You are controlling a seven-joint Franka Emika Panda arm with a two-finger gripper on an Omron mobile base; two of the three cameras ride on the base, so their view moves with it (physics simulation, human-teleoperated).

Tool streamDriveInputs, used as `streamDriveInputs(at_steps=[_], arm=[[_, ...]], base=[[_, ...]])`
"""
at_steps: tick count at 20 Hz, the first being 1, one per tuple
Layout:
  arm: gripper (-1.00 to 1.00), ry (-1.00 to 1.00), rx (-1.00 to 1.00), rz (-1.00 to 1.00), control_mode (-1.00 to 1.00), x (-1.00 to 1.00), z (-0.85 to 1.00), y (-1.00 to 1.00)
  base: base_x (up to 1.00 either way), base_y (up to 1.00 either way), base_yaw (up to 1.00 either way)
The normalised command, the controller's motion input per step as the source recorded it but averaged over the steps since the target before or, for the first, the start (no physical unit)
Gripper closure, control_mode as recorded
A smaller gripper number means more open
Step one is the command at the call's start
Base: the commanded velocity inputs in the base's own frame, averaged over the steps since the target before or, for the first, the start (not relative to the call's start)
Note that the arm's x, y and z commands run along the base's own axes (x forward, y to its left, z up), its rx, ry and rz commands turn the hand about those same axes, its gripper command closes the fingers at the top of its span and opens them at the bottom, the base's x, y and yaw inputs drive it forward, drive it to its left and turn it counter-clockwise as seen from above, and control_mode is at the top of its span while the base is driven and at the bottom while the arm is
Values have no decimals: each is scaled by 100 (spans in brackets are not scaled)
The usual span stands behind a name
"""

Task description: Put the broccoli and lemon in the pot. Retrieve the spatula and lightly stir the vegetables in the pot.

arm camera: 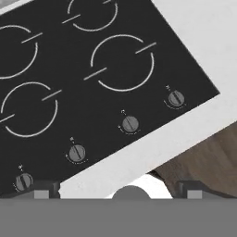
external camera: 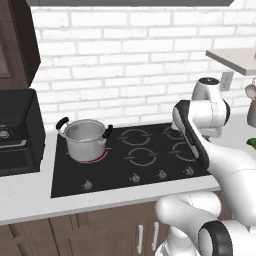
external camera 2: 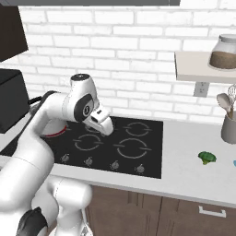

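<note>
The end effector (arm camera: pixel 118 192) hangs over the front knobs of the black cooktop (external camera 2: pixel 138 156), its fingers spread wide and holding nothing. The pot (external camera: pixel 85 140) sits on the cooktop's far-left burner, and the broccoli (external camera 2: pixel 207 157) lies on the table right of the cooktop, both well apart from the end effector.

Glossy white arm (external camera: pixel 220 165) — rounded segments, dark joints.

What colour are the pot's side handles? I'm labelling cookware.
Black; the pot is shiny steel. Clearest in the left base view.
</note>
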Motion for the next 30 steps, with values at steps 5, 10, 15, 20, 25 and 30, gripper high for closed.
streamDriveInputs(at_steps=[5, 10, 15, 20, 25, 30], arm=[[-100, -2, 0, -22, -100, -21, 0, -100], [-100, -3, 0, -20, -100, -9, 0, -100], [-100, -2, 1, -16, -100, -6, 0, -100], [-100, -1, 9, -8, -100, -6, 0, -100], [-100, -1, 8, -7, -100, 0, -2, -100], [-100, -5, 1, -7, -100, 0, -8, -86]], base=[[0, 0, 0], [0, 0, 0], [0, 0, 0], [0, 0, 0], [0, 0, 0], [0, 0, 0]])
